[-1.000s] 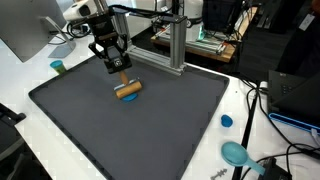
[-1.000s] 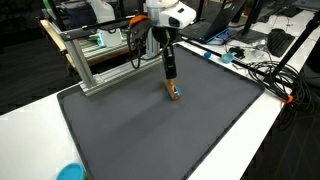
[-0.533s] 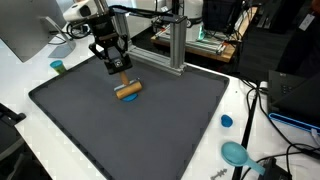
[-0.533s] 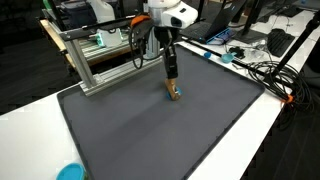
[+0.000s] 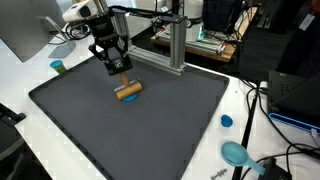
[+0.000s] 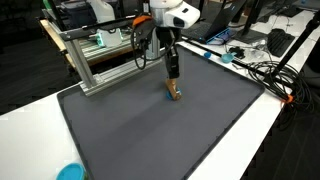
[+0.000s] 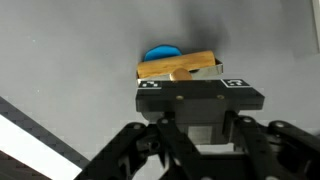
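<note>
Reaching straight down over the dark mat [image 5: 150, 125], wrist vertical, gripper [image 5: 117, 61] pointing at the mat surface in both exterior views. Clenched on a wooden roller [image 5: 128, 91], held from above near the far-middle of the mat, roller touching or just off the surface, cannot tell which. Showing in the wrist view a blue piece [image 7: 163, 53] just behind the roller. Holding nearly the same pose as in the earlier frames: the arm shifted only slightly.
</note>
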### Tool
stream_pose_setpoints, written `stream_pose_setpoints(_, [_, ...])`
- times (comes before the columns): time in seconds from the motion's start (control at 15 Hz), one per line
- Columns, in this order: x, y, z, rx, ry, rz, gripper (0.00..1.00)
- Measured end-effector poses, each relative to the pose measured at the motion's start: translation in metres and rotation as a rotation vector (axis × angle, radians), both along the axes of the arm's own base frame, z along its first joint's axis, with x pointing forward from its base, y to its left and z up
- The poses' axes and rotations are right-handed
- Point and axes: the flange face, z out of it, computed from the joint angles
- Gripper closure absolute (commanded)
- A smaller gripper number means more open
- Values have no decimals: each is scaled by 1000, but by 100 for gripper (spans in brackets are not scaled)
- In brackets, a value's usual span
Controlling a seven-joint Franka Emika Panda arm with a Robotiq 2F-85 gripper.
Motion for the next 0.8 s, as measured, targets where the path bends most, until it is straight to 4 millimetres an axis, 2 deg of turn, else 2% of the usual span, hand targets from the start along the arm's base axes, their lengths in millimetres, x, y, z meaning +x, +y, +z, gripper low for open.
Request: stream_pose_setpoints(0.8, [7,1,-1,20,6,48,78])
